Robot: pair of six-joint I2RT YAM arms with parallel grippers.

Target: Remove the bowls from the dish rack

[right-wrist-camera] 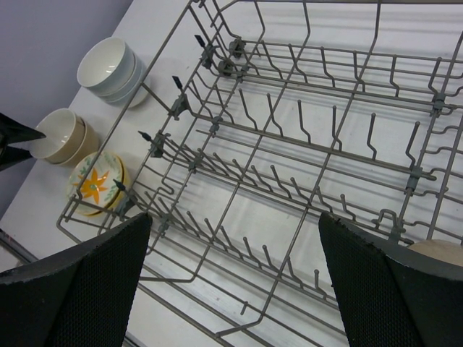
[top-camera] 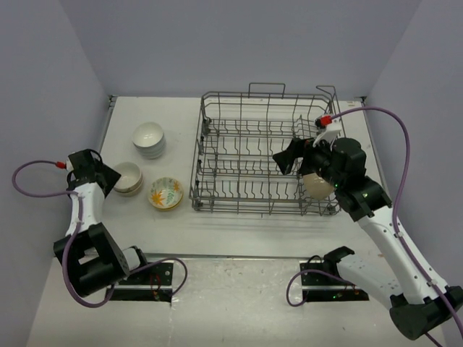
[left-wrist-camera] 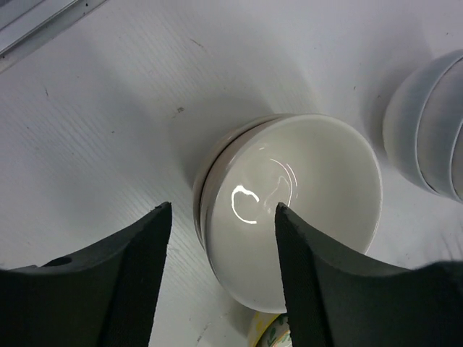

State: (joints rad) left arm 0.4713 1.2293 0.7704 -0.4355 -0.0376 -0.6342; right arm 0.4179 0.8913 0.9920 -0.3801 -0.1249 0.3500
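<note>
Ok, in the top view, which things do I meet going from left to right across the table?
Left end effector → stack of tan bowls → flowered bowls → dish rack.

Left gripper [left-wrist-camera: 222, 207] hangs right over the tan bowls [left-wrist-camera: 311, 188], two nested together on the white table [left-wrist-camera: 108, 130], glossy cream inside. Its dark fingers [left-wrist-camera: 137, 275] are spread apart, straddling the near rim. White bowls [left-wrist-camera: 434, 130] are stacked at the right edge, and a sliver of a yellow-patterned bowl [left-wrist-camera: 271, 332] shows at the bottom.
</note>
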